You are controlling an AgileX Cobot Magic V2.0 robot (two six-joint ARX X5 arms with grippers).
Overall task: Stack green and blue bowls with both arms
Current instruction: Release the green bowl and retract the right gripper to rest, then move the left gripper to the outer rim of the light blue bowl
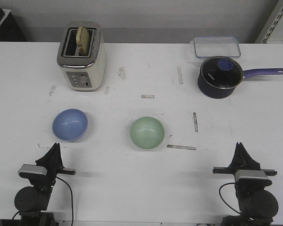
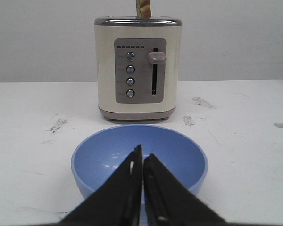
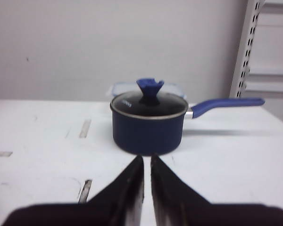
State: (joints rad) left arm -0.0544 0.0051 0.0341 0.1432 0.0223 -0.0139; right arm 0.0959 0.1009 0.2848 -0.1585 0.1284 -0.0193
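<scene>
The blue bowl (image 1: 70, 125) sits upright on the white table at the left. The green bowl (image 1: 147, 133) sits upright near the middle, apart from it. My left gripper (image 1: 54, 147) is shut and empty, just short of the blue bowl's near side. In the left wrist view the blue bowl (image 2: 174, 150) lies right behind my shut left gripper (image 2: 143, 154). My right gripper (image 1: 239, 146) is shut and empty at the front right, well right of the green bowl. The right wrist view shows my shut right gripper (image 3: 146, 159) and no bowl.
A cream toaster (image 1: 81, 56) with bread in a slot stands at the back left, also in the left wrist view (image 2: 137, 66). A dark blue lidded saucepan (image 1: 219, 76) with a long handle stands at the back right (image 3: 148, 123). A clear plastic container (image 1: 217, 46) lies behind it.
</scene>
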